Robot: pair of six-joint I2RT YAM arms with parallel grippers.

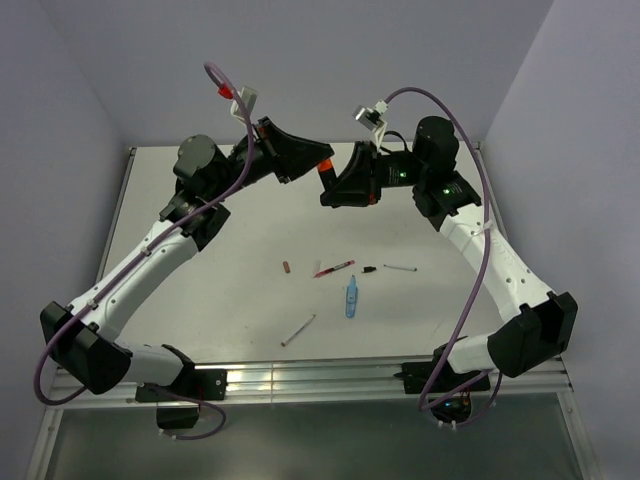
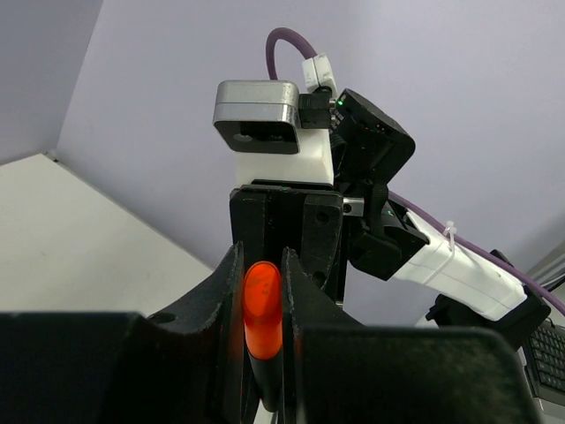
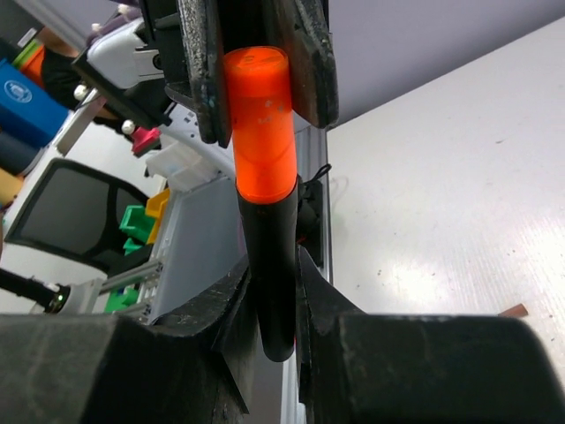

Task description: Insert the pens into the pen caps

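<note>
Both grippers meet in the air above the far middle of the table. My left gripper (image 1: 326,159) (image 2: 263,296) is shut on the bright orange cap (image 1: 325,166) (image 2: 262,305) (image 3: 259,124). My right gripper (image 1: 327,186) (image 3: 274,287) is shut on the stubby black marker (image 3: 271,265), whose end sits in the orange cap. On the table lie a dark red cap (image 1: 286,267), a red pen (image 1: 334,268), a black cap (image 1: 369,269), a white pen (image 1: 400,268), a light-blue marker (image 1: 351,297) and a grey pen (image 1: 298,330).
The white table (image 1: 200,300) has a metal rail along its near edge (image 1: 320,378). Purple walls stand behind and at both sides. Both arms arch high over the table, with purple cables looping off them.
</note>
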